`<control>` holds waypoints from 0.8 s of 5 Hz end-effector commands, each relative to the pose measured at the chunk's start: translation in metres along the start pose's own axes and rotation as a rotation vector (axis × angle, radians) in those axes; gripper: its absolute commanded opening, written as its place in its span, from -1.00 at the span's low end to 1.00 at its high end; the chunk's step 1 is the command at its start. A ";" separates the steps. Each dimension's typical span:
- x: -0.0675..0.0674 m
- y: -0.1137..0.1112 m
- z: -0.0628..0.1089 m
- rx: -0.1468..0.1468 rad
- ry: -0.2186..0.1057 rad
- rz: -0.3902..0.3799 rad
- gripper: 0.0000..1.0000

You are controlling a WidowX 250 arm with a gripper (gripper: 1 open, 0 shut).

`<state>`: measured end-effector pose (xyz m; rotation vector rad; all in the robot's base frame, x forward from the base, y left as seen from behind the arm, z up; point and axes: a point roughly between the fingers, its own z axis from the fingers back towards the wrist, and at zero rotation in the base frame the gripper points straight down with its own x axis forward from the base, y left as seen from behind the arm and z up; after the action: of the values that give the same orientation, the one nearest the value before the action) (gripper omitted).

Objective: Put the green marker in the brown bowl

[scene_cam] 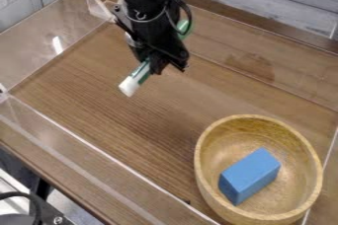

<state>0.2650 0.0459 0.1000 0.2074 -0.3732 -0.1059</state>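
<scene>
A wood-grain table [119,130] is ringed by clear plastic walls [53,41]. Above its middle, the black pincer [156,64] is clamped on the green marker [137,79], which hangs tilted, white end down. The brown bowl [211,155] sits well apart at the lower right, and a blue block [250,176] lies inside it.

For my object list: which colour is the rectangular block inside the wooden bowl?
Blue. The block lies in the bowl, shown in the only camera view.
</scene>
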 end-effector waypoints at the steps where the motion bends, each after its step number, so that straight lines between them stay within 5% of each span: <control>1: 0.007 0.006 0.012 0.025 -0.055 0.014 -1.00; 4: 0.005 0.005 0.016 0.038 -0.051 0.027 -1.00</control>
<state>0.2600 0.0471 0.1048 0.2306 -0.3805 -0.0810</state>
